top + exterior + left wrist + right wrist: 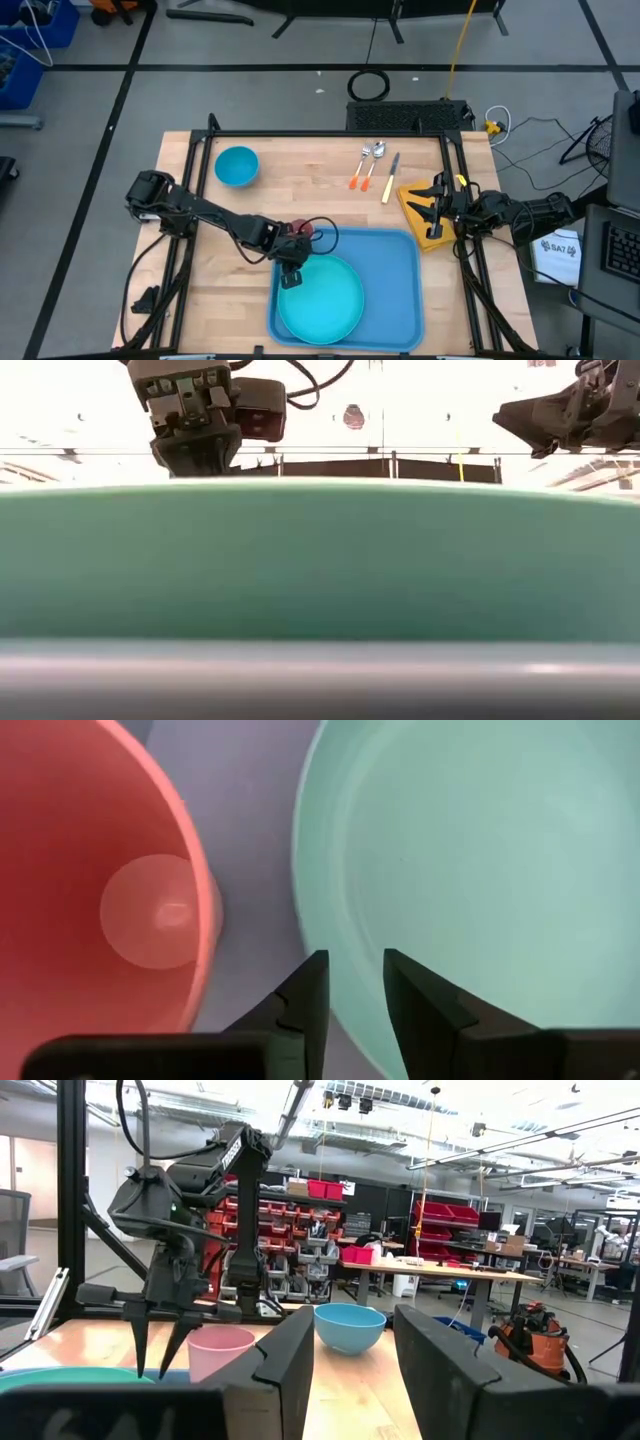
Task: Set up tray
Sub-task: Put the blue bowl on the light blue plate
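The light-blue tray (395, 270) lies at the table's near edge. On it rests a round teal plate (325, 300), and a pink cup (120, 900) stands upright on the tray floor (250, 810) behind the plate. My left gripper (355, 965) points steeply down over the plate's left rim (315, 935), open, one finger on either side of it; I see no touch. At the table's right edge, my right gripper (350, 1330) hangs open with nothing between its fingers.
A blue bowl (237, 165) stands at the far left of the table. An orange-handled fork and spoon and a knife (390, 178) lie at the far middle. A yellow cloth (420, 212) lies under my right gripper (437, 200).
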